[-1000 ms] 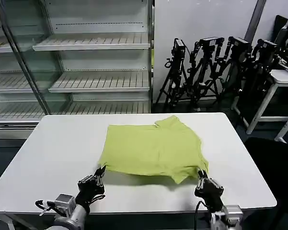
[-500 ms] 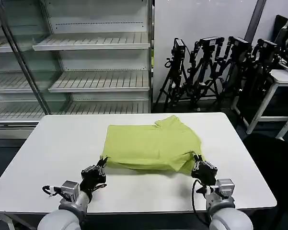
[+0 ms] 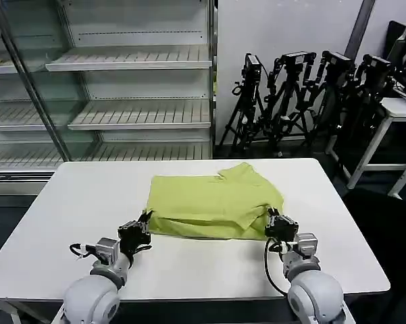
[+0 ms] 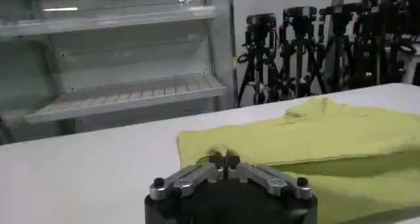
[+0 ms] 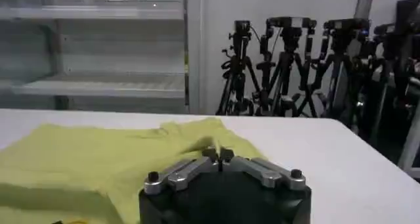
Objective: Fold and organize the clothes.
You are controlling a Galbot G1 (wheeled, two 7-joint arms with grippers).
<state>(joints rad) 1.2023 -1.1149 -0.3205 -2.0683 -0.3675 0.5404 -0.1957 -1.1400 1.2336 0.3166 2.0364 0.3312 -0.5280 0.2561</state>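
Left gripper (image 3: 144,219) and right gripper (image 3: 271,217) each pinch closed on the T-shirt's (image 3: 213,202) near corners, lifted above the bench (image 3: 81,196).

I could not see the white print on the T-shirt (image 3: 213,202); the folded cloth hid its underside. The near hem was held up, its edge in view. In both wrist views each gripper body blocked the cloth nearest it, and the picture edge cut the garment off.
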